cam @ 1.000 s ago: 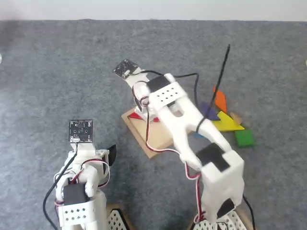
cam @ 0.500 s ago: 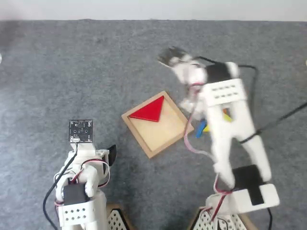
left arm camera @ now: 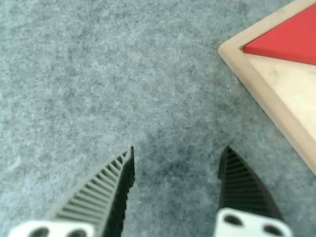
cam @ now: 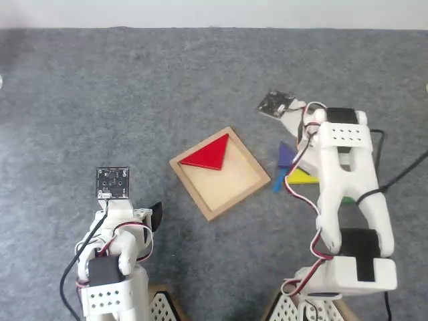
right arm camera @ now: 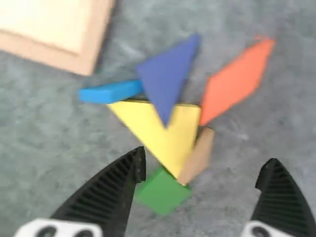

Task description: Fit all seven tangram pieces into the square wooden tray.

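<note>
The square wooden tray (cam: 231,187) lies mid-table with a red triangle (cam: 207,154) in its far corner. Right of it is a pile of loose pieces: a purple-blue triangle (right arm camera: 168,76), an orange parallelogram (right arm camera: 236,81), a yellow triangle (right arm camera: 163,131), a light blue piece (right arm camera: 108,91), a green square (right arm camera: 163,191) and a tan piece (right arm camera: 197,155). My right gripper (right arm camera: 206,157) hangs open above this pile, holding nothing. My left gripper (left arm camera: 178,150) is open over bare carpet, a short way from the tray's corner (left arm camera: 247,69).
Grey carpet covers the whole table. The right arm (cam: 341,160) hides part of the pile in the high view. The left arm (cam: 114,247) stands at the near left, with open carpet to the left of and behind the tray.
The right arm has swung from over the tray to the right, above the pile of pieces, leaving the red triangle lying in the tray. The left arm has not moved.
</note>
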